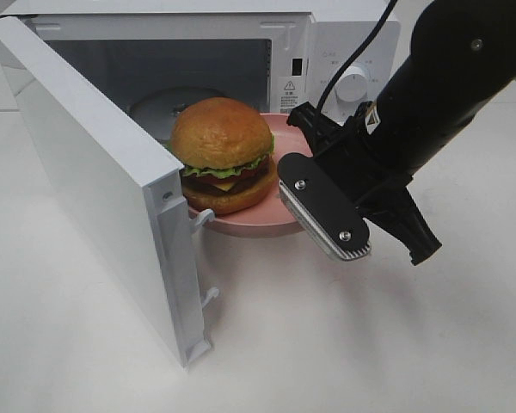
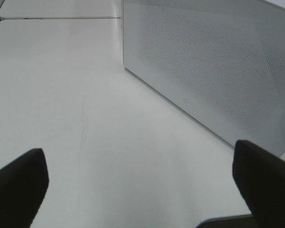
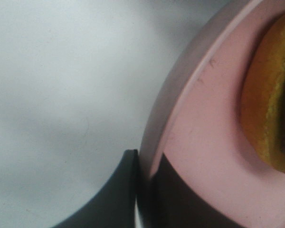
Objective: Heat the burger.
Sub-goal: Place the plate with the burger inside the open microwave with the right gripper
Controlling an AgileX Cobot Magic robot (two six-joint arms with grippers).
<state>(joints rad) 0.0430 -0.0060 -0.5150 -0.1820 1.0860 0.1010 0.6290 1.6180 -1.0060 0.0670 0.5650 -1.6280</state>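
Where the right gripper (image 3: 146, 157) meets the pink plate (image 1: 256, 222), its two dark fingers (image 3: 115, 197) are pressed together on the rim, one outside the edge and one on the plate's upper surface, as the right wrist view shows at close range. In the high view the black arm reaches down from the upper right to the plate's right-hand side.

On that plate sits the burger (image 1: 222, 153), upright, with a glossy brown bun, green lettuce, yellow cheese and a dark patty. It stands toward the plate's left half, away from the gripped edge and apart from the fingers. Plate and burger are at the open mouth of the white microwave (image 1: 344, 39). The plate's near part juts out over the white table (image 1: 344, 344), and I cannot tell whether its far part rests on the oven floor. Behind the burger, the glass turntable (image 1: 155, 107) lies inside the cavity. The door (image 1: 95, 181) swings wide open to the left, just beside the plate, and the dial (image 1: 354, 84) sits on the panel at the right.

The left gripper (image 2: 137, 159) is over bare table with its fingers spread wide and nothing between them. Ahead of it stands a white panel with a fine dotted screen (image 2: 209, 61).
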